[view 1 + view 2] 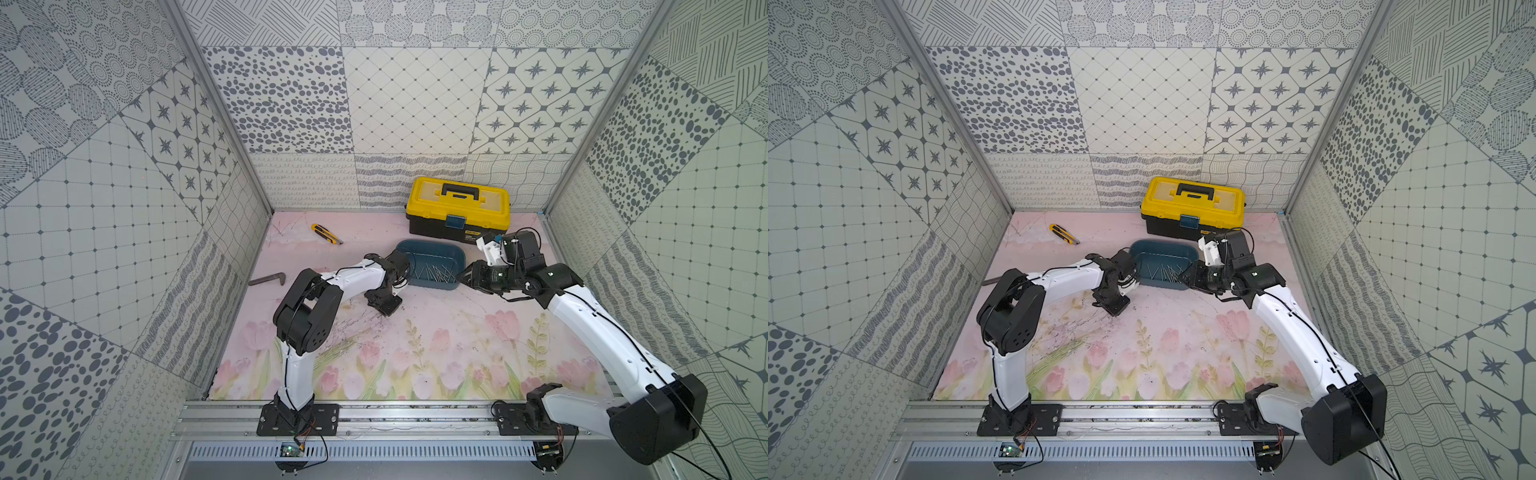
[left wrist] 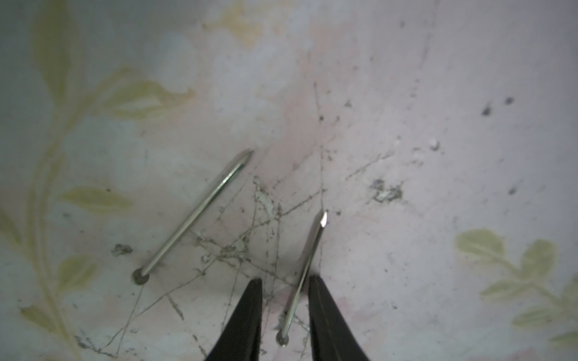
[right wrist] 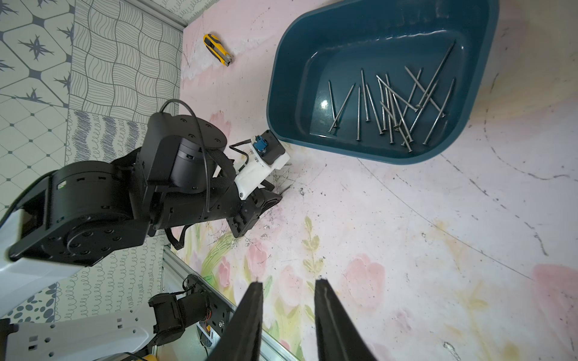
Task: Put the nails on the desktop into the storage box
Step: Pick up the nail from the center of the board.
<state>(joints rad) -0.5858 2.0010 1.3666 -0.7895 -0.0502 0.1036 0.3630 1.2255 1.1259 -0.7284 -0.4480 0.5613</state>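
Two nails [image 2: 194, 212] are left out, one straddled by the spread left gripper [image 2: 284, 278]; others are stored in the mid-frame box [image 1: 430, 245], right gripper [image 3: 289, 280] also spread.

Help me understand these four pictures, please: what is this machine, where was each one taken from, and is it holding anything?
These are two robot arms, the left arm and the right arm, bolted at the front of a flowered desktop. Two pictures look down from overhead; the others come from a camera on each wrist. Most nails already lie in the blue storage box. The left wrist view shows two more on the desktop: the left gripper stands open with one nail between its jaws, not yet clamped, and another nail lies beside it. The right gripper is open and empty, near the box. A yellow toolbox, a utility knife and an L-shaped bar also lie there.
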